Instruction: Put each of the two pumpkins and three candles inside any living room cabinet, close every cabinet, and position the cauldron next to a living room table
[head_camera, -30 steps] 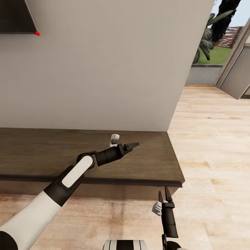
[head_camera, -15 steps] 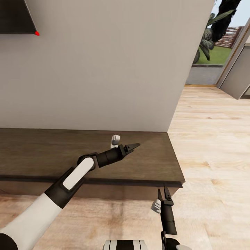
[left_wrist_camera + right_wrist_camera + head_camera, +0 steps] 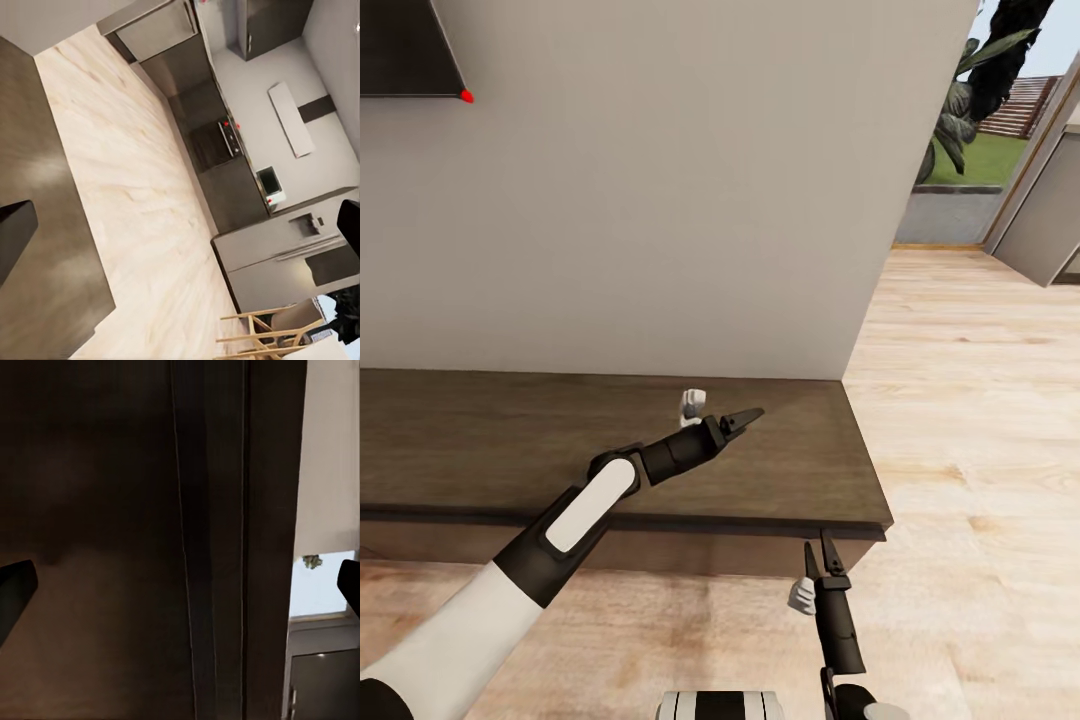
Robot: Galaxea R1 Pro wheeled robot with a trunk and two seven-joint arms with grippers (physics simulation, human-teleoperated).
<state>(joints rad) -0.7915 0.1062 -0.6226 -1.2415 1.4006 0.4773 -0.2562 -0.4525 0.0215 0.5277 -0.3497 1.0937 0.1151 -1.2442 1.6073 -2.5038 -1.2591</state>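
Observation:
The long dark-brown cabinet (image 3: 480, 440) stands against the white wall, and its front (image 3: 660, 552) looks shut. My left gripper (image 3: 745, 418) hovers over the right part of the cabinet's top, open and empty, with its fingertips (image 3: 15, 229) spread wide in the left wrist view. My right gripper (image 3: 817, 553) points at the cabinet's front just under the top's right end. It is open and empty, facing dark wood (image 3: 112, 547). The pumpkins, candles, cauldron and table are out of view.
A wall TV's corner (image 3: 405, 50) is at the upper left. Light wood floor (image 3: 970, 420) runs right of the cabinet towards glass patio doors (image 3: 980, 130). In the left wrist view, kitchen units (image 3: 225, 150) and wooden chairs (image 3: 262, 334) lie far beyond the floor.
My right gripper has moved forward and slightly left, up to the cabinet's front edge. The left arm has barely shifted.

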